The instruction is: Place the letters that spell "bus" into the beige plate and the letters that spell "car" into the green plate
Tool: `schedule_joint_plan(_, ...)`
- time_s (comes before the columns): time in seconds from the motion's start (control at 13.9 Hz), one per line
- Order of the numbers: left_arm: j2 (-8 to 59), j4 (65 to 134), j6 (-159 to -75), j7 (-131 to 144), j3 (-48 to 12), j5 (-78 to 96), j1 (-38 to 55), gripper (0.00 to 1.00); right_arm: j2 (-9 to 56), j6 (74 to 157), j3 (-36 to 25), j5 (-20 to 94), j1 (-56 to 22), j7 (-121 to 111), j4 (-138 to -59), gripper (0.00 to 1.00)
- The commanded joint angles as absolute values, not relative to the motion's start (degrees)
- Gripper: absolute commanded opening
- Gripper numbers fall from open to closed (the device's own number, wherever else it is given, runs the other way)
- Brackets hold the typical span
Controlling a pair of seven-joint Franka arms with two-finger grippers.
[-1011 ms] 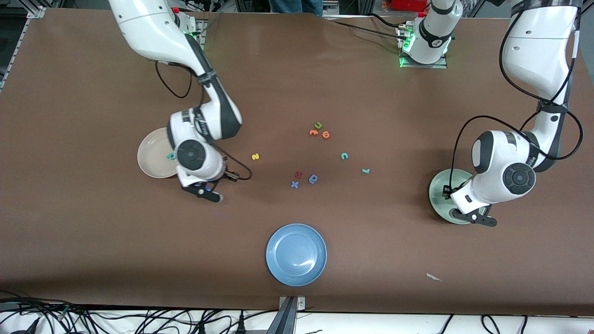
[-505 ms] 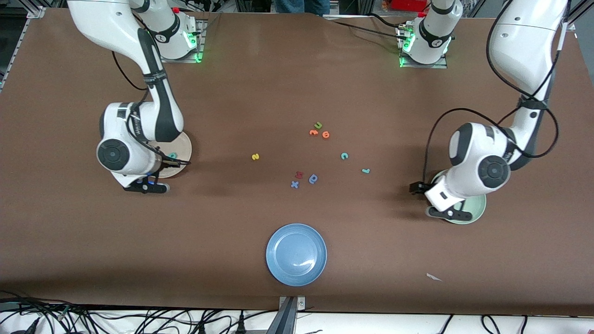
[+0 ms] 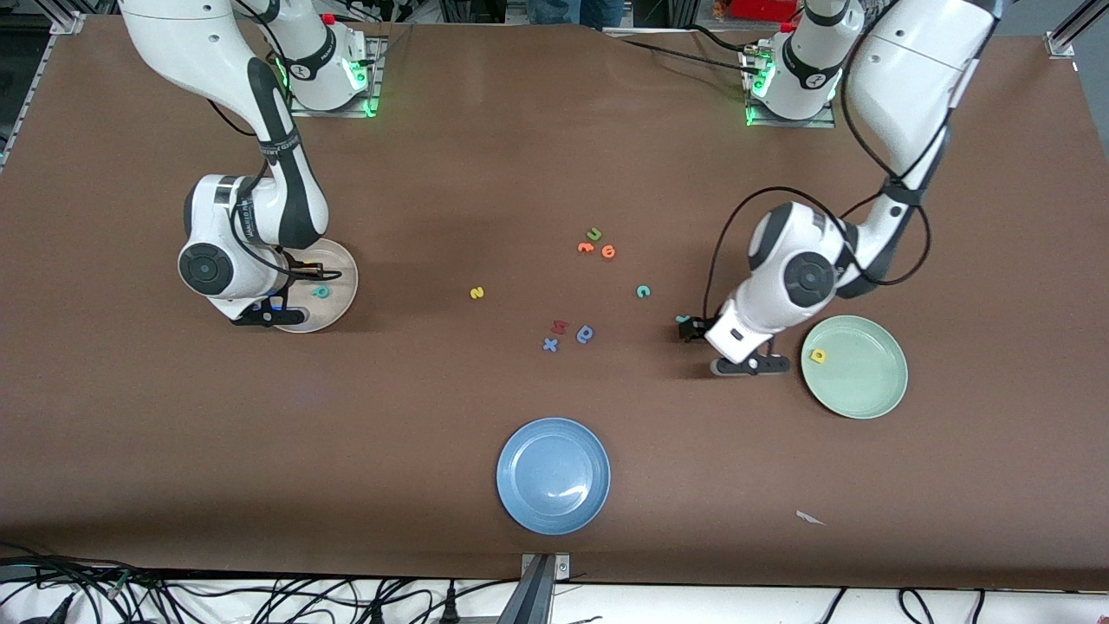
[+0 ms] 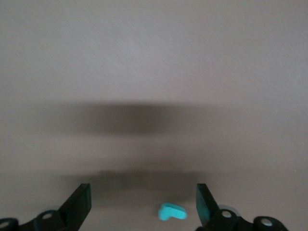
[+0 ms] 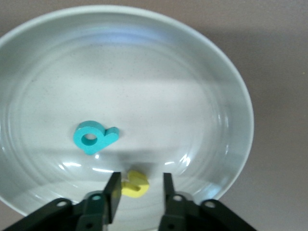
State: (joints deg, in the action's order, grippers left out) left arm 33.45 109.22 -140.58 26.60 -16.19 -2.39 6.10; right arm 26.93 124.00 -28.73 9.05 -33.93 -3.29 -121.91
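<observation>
One change: left pincer [image 4: 144,202] now at teal r [image 4: 172,211].

Looks like a robotics lab: two arms bolted to a brown desk [image 3: 520,156], cables [image 3: 260,598] tangled along the edge.

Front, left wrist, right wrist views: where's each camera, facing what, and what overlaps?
Front: high across the table, facing the bases, looking down; shows both arms.
Left wrist: on the left arm, looking down at the table; left gripper open around the teal r.
Right wrist: on the right arm, looking into the beige plate; right gripper open over a yellow letter, beside the teal b.
Shared: front and right wrist both show the beige plate and teal b.
</observation>
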Motion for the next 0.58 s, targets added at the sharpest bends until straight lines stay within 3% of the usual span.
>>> schedule_joint_plan(0.0, 32.6, 110.9, -141.6, 36.4, -15.9, -10.1, 8.7, 0.94, 22.2, 123.1, -28.5, 9.4, -34.5, -3.3, -122.3, 0.94)
schedule_joint_plan(0.22, 33.5, 110.9, -141.7, 39.6, -16.1, -13.5, 9.1, 0.87, 22.0, 118.1, -25.6, 10.0, -34.9, 3.6, -115.7, 0.88)
schedule_joint_plan(0.51, 34.5, 111.4, -141.6, 39.8, -16.1, -13.5, 10.1, 0.79, 25.1, 118.4, -17.4, 10.2, -36.2, 24.8, -107.1, 0.79)
